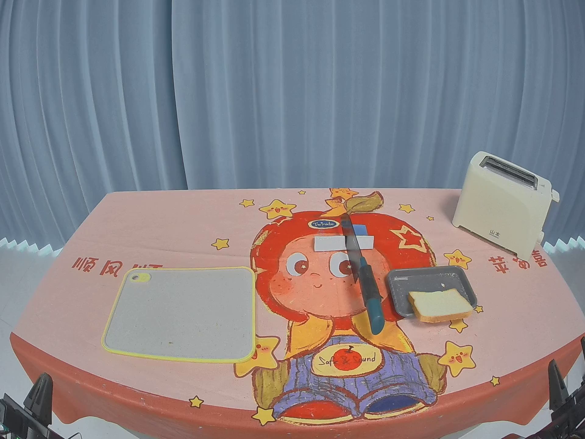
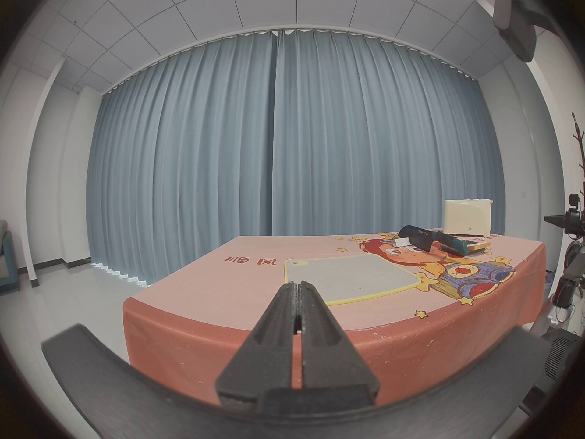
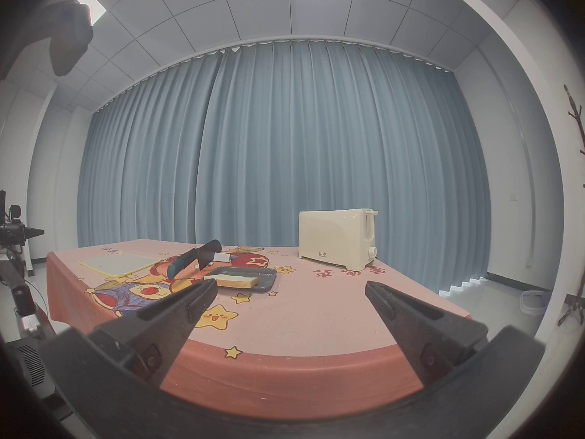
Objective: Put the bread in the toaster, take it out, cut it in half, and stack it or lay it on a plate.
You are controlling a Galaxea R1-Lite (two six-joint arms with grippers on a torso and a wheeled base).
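A slice of bread [image 1: 440, 304] lies partly on the grey tray [image 1: 426, 278] at the table's right, its near edge overhanging. The cream toaster [image 1: 503, 204] stands at the far right corner. A knife [image 1: 364, 275] with a teal handle rests on a small white stand in the middle. The grey cutting board [image 1: 181, 313] with a yellow rim lies to the left. My left gripper [image 2: 298, 324] is shut and empty, just off the table's near left edge. My right gripper [image 3: 291, 318] is open and empty, off the near right corner; the bread [image 3: 234, 280] and toaster [image 3: 336, 238] lie beyond it.
The table carries a pink cartoon cloth [image 1: 183, 227] and blue curtains hang behind it. Bare cloth lies between the tray and the toaster and along the far left.
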